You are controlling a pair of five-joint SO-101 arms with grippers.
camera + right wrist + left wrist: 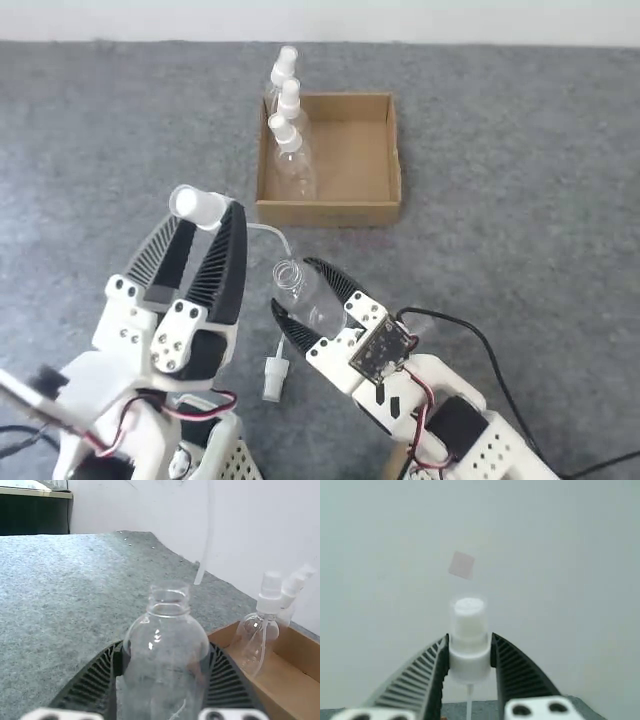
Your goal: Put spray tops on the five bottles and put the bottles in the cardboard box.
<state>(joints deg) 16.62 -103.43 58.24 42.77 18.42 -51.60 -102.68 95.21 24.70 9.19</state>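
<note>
Bottles (293, 165): three in box (352, 150) (capped); fourth uncapped

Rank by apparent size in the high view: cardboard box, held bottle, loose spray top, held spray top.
1. cardboard box
2. held bottle
3. held spray top
4. loose spray top
</note>
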